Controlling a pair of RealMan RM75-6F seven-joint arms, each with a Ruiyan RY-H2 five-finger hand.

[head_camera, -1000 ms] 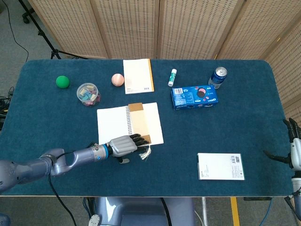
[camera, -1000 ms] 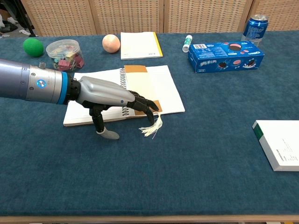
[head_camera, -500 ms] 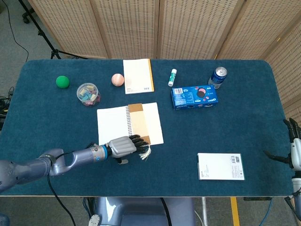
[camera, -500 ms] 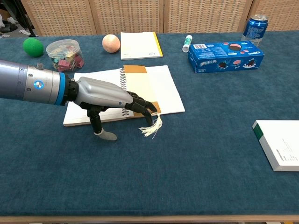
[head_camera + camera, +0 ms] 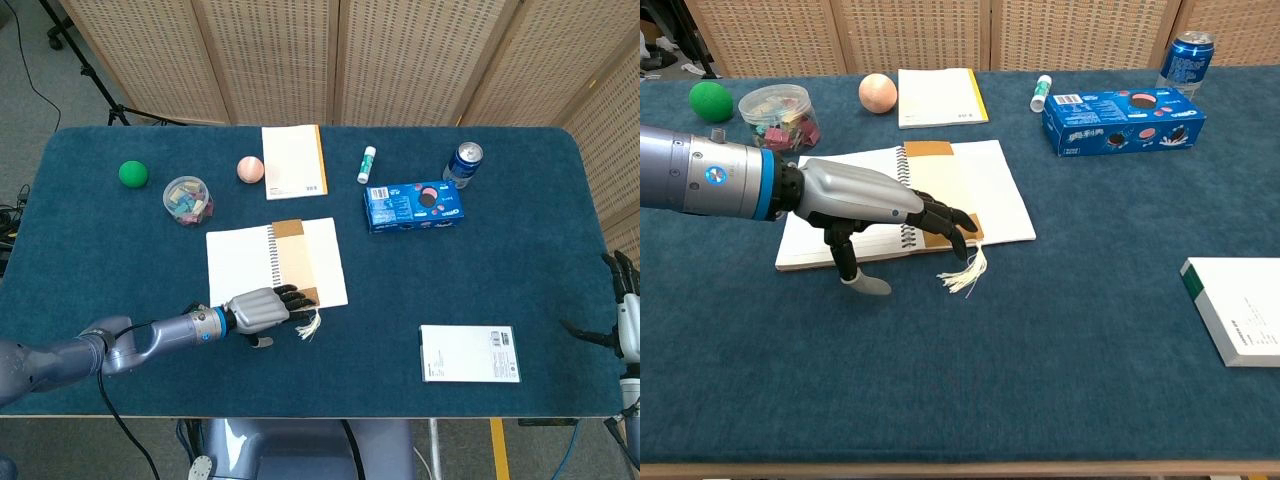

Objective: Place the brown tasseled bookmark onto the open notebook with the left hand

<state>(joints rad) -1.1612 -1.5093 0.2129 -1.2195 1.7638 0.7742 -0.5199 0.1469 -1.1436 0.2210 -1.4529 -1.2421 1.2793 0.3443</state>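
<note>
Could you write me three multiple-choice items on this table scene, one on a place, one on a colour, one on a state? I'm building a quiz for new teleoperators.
1. Where does the bookmark's tassel lie?
A. On the cloth just past the notebook's near edge
B. On the blue box
C. Beside the green ball

2. What colour is the ball nearest the tub of clips?
A. Peach
B. Green
C. Blue

3. How is the soda can standing?
A. Tipped on its side
B. Upright
C. Crushed flat

Answers:
1. A: the tassel trails onto the table, off the open notebook, by the left hand.
2. B: the green ball sits closer to the tub of clips than the peach ball.
3. B: the soda can stands upright behind the blue box.
</note>
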